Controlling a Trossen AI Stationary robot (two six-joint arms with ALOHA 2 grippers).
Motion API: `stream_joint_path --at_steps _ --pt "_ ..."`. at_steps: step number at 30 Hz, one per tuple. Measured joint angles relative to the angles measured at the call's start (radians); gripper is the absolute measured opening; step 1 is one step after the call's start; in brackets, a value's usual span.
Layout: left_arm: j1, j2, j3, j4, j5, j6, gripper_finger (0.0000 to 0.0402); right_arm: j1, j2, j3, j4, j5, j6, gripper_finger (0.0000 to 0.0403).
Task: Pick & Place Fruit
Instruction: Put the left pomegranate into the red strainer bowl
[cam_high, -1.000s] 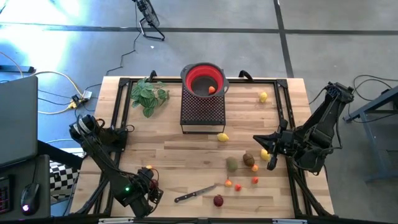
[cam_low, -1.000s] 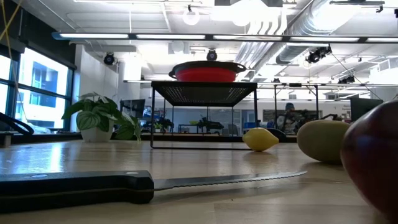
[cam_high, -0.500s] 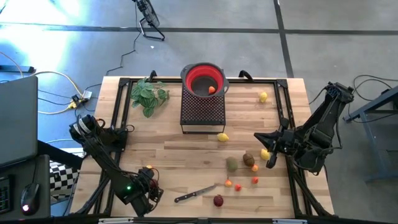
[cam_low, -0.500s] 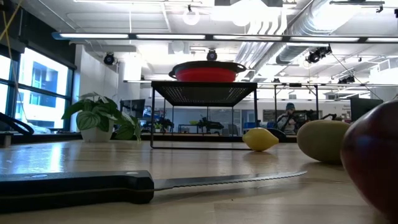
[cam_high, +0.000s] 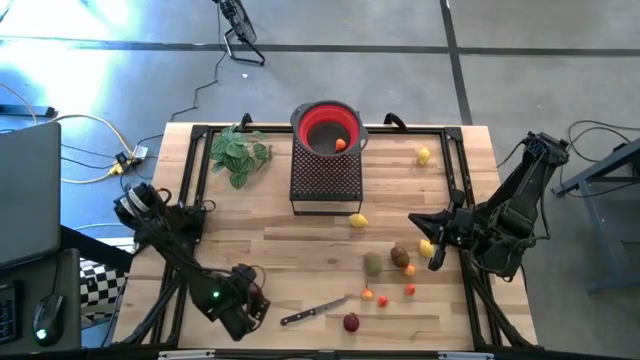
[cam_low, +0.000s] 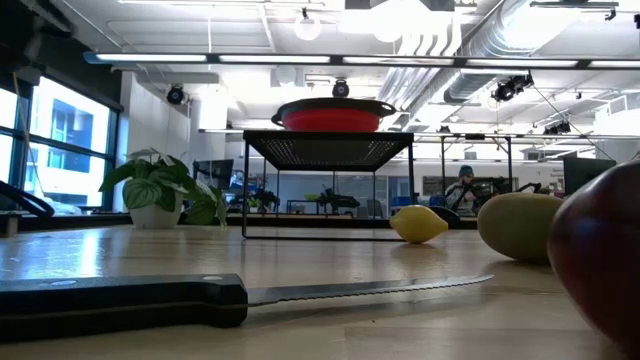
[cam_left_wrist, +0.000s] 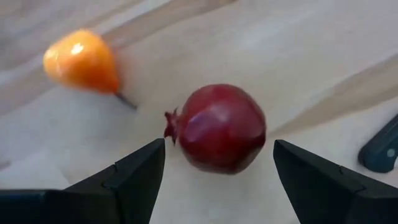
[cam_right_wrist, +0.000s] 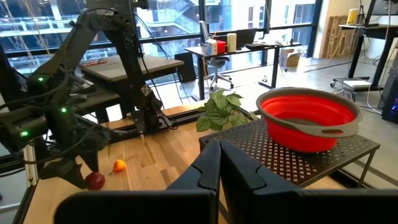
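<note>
My left gripper (cam_left_wrist: 219, 147) stands open near the table's front left (cam_high: 247, 306), pointing down over a dark red ball (cam_left_wrist: 217, 127) that rests on the wood. One finger is on each side of the ball and neither touches it. A small orange fruit (cam_left_wrist: 81, 60) lies just beyond. The right wrist view shows the same ball (cam_right_wrist: 94, 180) and orange fruit (cam_right_wrist: 119, 165). My right gripper (cam_high: 413, 222) waits shut at the right, raised and level. Lemons (cam_high: 358, 220), a green oval (cam_high: 373, 263) and a brown oval (cam_high: 400, 256) lie at centre right.
A red bowl (cam_high: 327, 128) holding an orange fruit (cam_high: 341, 143) sits on a black mesh stand (cam_high: 325, 180) at the far middle. A black-handled knife (cam_high: 313, 311) lies right of my left gripper. A leafy sprig (cam_high: 238, 152) lies at the far left.
My left gripper has sunk and gone a little toward the table's right edge, down around the dark red ball, staying open.
</note>
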Motion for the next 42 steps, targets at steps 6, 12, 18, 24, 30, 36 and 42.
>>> stream_joint_path --at_steps 6,12,18,24,30,36,42 --pt "0.074 0.0 0.0 0.004 0.013 0.111 0.0291 0.0 0.0 0.0 0.0 -0.004 -0.001 0.0003" --pt "0.125 0.0 0.0 0.004 0.062 0.19 0.0291 0.0 0.0 0.0 0.0 -0.01 0.001 0.0003" --pt "0.131 0.0 0.0 0.004 0.09 0.215 0.0291 0.0 0.0 0.0 0.0 -0.01 0.001 0.0003" --pt "0.131 0.0 0.0 0.004 0.091 0.214 0.0291 0.0 0.0 0.0 0.0 -0.01 0.001 0.0003" --pt "0.131 0.005 0.0 0.004 0.093 0.214 0.0291 0.0 0.0 0.0 0.0 -0.01 0.001 0.0003" --pt "0.131 0.005 0.0 0.003 0.115 0.216 0.0291 0.0 0.0 0.0 0.0 -0.01 0.001 0.0003" --pt "0.131 0.005 0.0 0.003 0.117 0.238 0.0291 0.0 0.0 0.0 0.0 -0.01 0.001 0.0003"
